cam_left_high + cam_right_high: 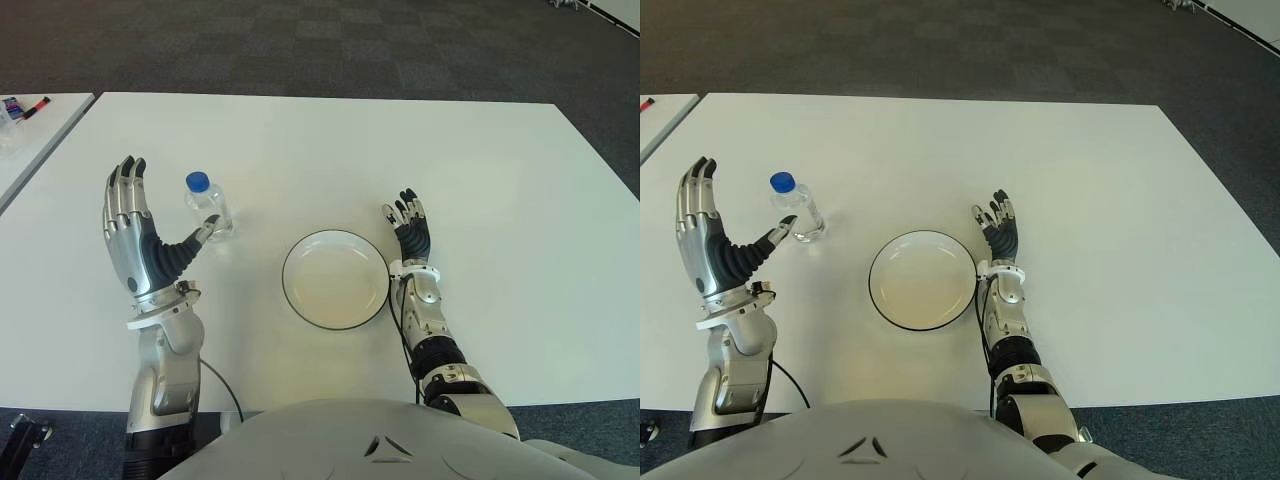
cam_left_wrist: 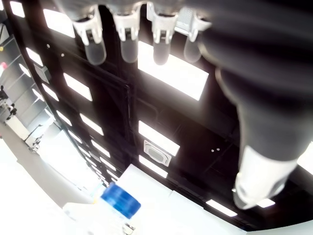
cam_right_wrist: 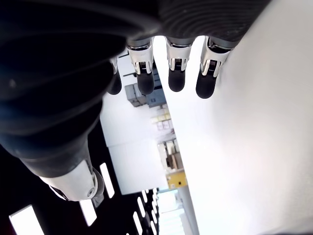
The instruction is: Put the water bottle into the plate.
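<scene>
While the water bottle (image 1: 208,207) stands upright on the white table (image 1: 480,180), blue cap on, the left hand (image 1: 140,235) is raised just to its left, palm toward it, fingers extended and spread, thumb tip reaching to the bottle's side (contact can't be confirmed). Nothing is gripped; the left wrist view shows straight fingers (image 2: 93,41) with the cap beyond them. Plate (image 1: 335,279) sits to the bottle's right and nearer the robot, apart from it. Right hand (image 1: 410,232) shows just beside the plate's right rim, fingers extended, holding nothing. A second table (image 1: 30,135) adjoins at the far left.
</scene>
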Controlling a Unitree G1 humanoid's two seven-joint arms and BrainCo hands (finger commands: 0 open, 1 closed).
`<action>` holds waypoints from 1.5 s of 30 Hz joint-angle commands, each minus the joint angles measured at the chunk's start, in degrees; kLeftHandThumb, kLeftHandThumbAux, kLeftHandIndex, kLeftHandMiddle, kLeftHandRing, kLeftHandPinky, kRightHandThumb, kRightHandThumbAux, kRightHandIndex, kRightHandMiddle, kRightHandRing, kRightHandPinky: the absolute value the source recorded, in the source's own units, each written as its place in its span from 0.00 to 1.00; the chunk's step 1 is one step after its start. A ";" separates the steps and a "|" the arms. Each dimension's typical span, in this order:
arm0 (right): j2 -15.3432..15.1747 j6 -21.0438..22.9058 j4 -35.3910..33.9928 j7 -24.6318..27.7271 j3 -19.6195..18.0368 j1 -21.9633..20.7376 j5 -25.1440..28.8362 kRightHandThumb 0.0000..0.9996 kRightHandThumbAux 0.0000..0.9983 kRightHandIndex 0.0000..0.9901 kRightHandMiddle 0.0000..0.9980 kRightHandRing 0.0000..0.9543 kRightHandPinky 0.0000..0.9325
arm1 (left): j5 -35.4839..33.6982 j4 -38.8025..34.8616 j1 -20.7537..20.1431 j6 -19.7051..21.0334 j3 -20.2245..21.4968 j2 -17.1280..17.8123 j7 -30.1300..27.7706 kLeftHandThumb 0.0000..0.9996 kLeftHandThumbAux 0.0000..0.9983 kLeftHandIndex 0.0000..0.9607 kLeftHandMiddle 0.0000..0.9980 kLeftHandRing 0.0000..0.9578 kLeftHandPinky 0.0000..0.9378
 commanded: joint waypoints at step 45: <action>3.89 3.05 2.82 -0.08 -1.29 1.99 0.59 0.04 0.75 0.06 0.06 0.05 0.10 | -8.90 7.64 -4.07 -1.88 -3.05 2.67 -3.67 0.00 0.73 0.08 0.10 0.08 0.08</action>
